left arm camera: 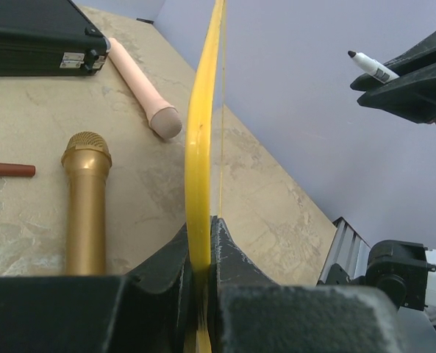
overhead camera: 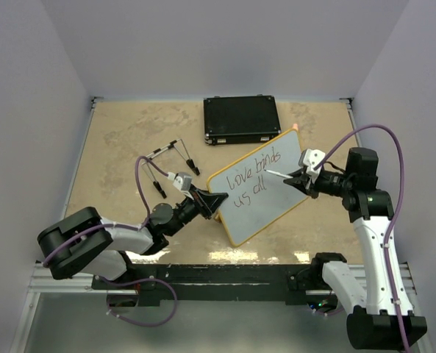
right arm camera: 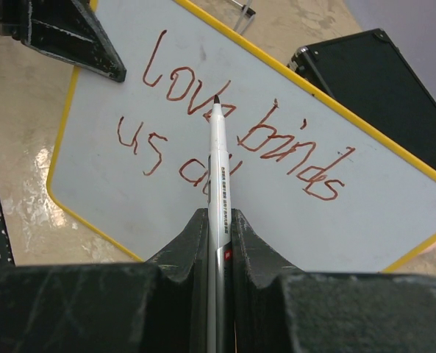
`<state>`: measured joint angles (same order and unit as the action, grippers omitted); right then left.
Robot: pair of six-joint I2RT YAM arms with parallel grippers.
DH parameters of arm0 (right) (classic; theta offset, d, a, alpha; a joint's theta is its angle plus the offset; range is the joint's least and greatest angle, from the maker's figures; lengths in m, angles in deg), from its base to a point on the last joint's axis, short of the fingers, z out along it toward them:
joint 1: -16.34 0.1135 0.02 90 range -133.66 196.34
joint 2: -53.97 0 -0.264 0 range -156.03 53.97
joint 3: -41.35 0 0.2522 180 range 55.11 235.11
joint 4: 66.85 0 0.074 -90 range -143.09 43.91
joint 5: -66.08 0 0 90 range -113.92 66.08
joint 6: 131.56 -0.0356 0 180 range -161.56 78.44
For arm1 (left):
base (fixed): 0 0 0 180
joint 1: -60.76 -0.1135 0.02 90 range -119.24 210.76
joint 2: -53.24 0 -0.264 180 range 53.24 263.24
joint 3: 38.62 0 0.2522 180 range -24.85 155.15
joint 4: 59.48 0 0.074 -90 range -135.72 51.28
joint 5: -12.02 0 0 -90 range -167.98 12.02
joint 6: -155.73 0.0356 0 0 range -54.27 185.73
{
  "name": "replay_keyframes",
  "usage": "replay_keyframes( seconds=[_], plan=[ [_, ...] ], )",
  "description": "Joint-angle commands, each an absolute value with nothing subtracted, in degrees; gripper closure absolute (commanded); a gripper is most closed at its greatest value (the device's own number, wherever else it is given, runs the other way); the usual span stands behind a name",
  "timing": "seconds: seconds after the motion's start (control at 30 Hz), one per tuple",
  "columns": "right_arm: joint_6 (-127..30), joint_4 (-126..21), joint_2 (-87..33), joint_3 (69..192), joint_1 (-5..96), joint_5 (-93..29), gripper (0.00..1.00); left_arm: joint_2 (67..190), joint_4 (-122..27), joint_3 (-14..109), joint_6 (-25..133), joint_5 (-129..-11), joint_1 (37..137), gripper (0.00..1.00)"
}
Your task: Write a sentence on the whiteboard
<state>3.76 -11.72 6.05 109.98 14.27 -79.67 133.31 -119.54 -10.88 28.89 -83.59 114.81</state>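
Yellow-framed whiteboard (overhead camera: 265, 209), held tilted between the arms, near case (overhead camera: 241, 120); left gripper (left arm camera: 201, 243) clenched on its frame, right gripper (right arm camera: 218, 220) clenched on marker (right arm camera: 218, 147), tip bare, clear of the board, aimed at the sentence (overhead camera: 253, 176). Hazards: thin edge pinch would likely let board pivot or slip under any push; stray tip contact would likely streak or smear the written words
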Motion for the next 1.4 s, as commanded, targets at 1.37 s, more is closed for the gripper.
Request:
replay_keyframes(
  seconds=[1.37],
  plan=[
    [10.0, -12.8, -1.8, 109.1, 11.2, -62.2, 1.00, 131.0, -114.3, -11.5, 33.0, -80.4, 115.4, 1.00]
  ],
)
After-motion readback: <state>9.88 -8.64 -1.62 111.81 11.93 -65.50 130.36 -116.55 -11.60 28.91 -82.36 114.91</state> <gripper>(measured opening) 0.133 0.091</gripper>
